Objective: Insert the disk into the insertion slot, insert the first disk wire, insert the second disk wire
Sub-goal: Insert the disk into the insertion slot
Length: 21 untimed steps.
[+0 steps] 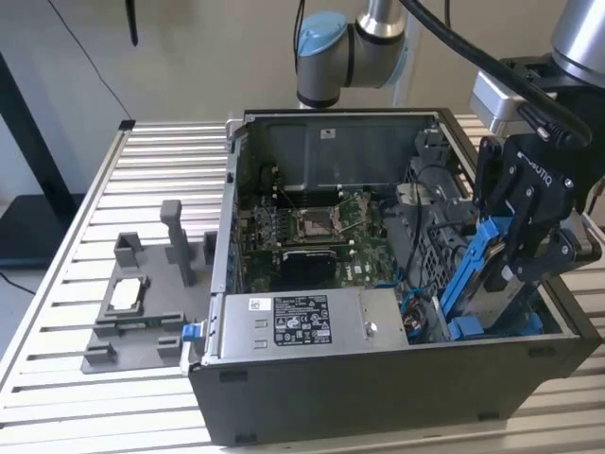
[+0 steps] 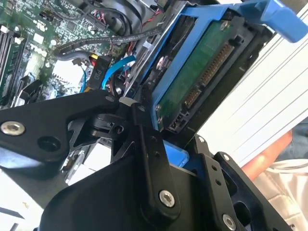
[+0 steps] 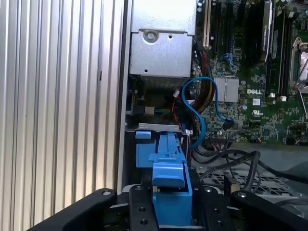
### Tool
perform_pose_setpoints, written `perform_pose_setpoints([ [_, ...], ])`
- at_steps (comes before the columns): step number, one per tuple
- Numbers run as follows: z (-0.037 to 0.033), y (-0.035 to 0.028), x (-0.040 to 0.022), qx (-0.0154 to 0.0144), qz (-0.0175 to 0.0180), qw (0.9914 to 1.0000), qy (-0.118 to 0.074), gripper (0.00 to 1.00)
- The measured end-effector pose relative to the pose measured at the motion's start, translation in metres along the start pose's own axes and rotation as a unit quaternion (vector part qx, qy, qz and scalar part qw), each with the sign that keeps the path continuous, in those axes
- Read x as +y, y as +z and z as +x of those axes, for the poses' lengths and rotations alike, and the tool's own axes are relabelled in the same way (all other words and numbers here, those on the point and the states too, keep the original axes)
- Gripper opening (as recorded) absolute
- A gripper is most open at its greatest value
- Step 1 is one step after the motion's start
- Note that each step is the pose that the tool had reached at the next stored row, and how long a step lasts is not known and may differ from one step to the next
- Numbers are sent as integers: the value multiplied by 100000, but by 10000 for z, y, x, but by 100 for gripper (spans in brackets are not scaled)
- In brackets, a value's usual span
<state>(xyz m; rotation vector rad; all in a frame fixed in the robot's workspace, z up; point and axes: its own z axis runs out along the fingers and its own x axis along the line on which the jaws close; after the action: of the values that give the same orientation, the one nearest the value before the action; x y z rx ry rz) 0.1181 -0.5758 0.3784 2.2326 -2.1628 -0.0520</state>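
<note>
Exterior view: my claw (image 1: 518,257) grips the disk (image 1: 475,274), tilted and partly down in the insertion slot (image 1: 433,270) of the case (image 1: 378,378) at the exterior view's right, so I judge insertion in hand, needing a squared, straight push to seat.

Disk (image 1: 473,274) partly behind the hand (image 1: 531,270)

Slatted aluminium table (image 1: 161,161) bore an open computer case (image 1: 378,397). A grey parts fixture (image 1: 142,326) lay just beside it, on the exterior view's left.
</note>
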Motion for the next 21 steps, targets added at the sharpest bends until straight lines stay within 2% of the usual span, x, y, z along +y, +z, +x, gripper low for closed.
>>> perform_pose_setpoints([
  [6,-2,-1,0,13,0,100000,4,43],
  [7,-3,-1,0,9,1,100000,2,49],
  [8,-3,-2,0,15,1,100000,-1,49],
  [9,-3,-2,0,15,0,100000,3,55],
  [15,-5,-1,0,13,1,100000,1,55],
  [16,-6,-1,0,13,0,100000,3,53],
  [18,-6,-1,0,12,-1,100000,1,40],
  [21,-7,-1,0,13,2,100000,2,34],
])
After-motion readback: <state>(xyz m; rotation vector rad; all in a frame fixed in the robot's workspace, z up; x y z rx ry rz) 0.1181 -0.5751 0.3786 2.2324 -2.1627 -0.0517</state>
